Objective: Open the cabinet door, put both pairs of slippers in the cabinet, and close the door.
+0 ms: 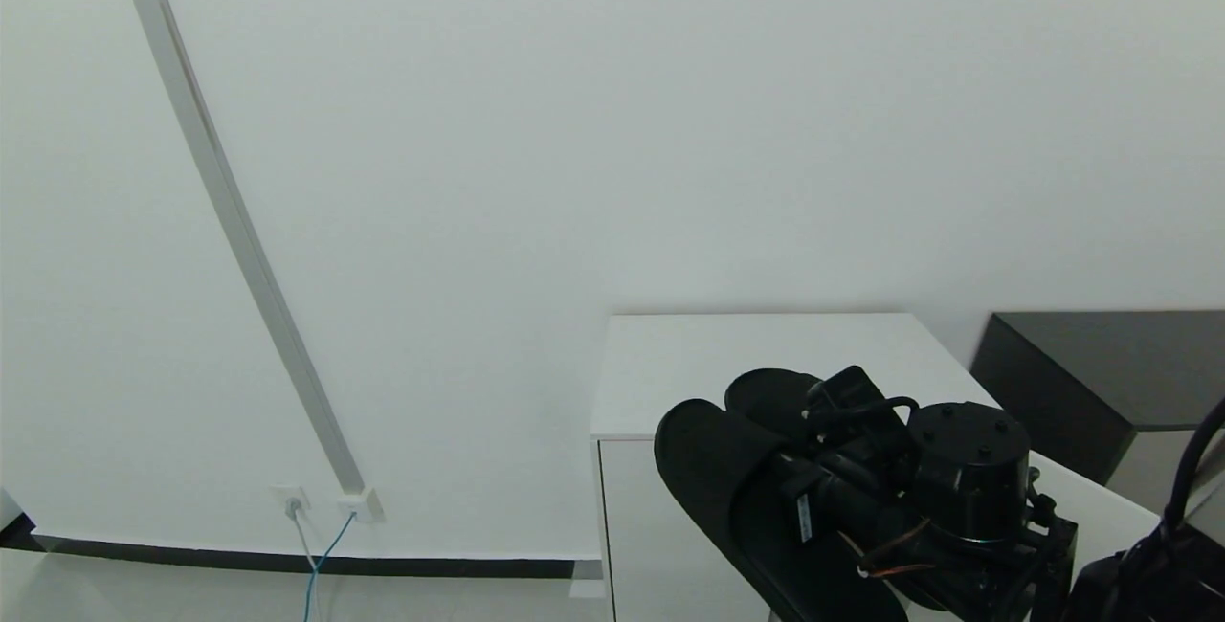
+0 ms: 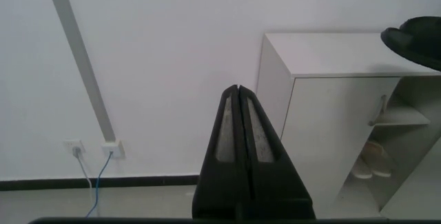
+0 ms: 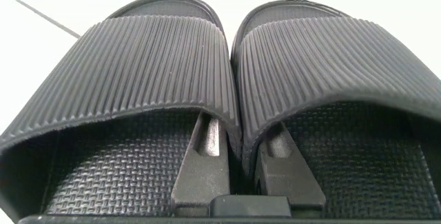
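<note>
Black slippers in right pincer

The right arm's black cylindrical wrist sits low at the right of the head view, angled up and to the left. Its black two-finger right gripper is clamped on a pair of black rubber slippers with ribbed straps. One finger is tucked under each strap, pinching the touching inner sides between them. The black left gripper is empty, its two flat pads pressed together.
</note>
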{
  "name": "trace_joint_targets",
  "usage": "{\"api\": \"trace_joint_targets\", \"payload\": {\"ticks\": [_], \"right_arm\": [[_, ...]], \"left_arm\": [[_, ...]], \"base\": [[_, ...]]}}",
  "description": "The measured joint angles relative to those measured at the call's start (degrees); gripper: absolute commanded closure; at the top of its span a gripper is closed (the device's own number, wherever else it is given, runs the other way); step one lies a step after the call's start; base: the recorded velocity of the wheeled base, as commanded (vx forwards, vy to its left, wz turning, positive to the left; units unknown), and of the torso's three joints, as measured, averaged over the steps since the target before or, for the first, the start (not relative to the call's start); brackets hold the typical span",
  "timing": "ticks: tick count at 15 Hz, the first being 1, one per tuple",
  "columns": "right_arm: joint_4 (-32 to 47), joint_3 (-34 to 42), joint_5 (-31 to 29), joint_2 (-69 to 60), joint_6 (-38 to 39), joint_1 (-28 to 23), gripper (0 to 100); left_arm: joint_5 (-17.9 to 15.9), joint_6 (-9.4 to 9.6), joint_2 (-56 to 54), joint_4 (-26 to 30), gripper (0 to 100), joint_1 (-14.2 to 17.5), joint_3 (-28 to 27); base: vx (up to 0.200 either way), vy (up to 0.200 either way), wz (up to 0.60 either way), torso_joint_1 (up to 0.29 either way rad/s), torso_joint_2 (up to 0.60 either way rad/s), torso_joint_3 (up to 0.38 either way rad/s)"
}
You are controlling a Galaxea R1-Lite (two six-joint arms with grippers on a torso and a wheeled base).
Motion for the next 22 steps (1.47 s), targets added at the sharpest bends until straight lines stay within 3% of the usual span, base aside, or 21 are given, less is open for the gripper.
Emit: {"api": "trace_joint_targets", "payload": {"ticks": [6,22], "right_arm": [[-0.2,-0.2,-0.4,0.1,-0.1,0.1,100],[-0.1,-0.3,-1.0,0.2,-0.1,0.1,100]], "left_arm": [[0.0,0.09,0.0,0.0,100,0.0,0.0],[0.0,0.09,0.0,0.0,100,0.0,0.0]], "base": [[0.000,0.000,0.00,0.000,0.00,0.000],[0.000,-0.200,0.00,0.001,0.00,0.003]]}}
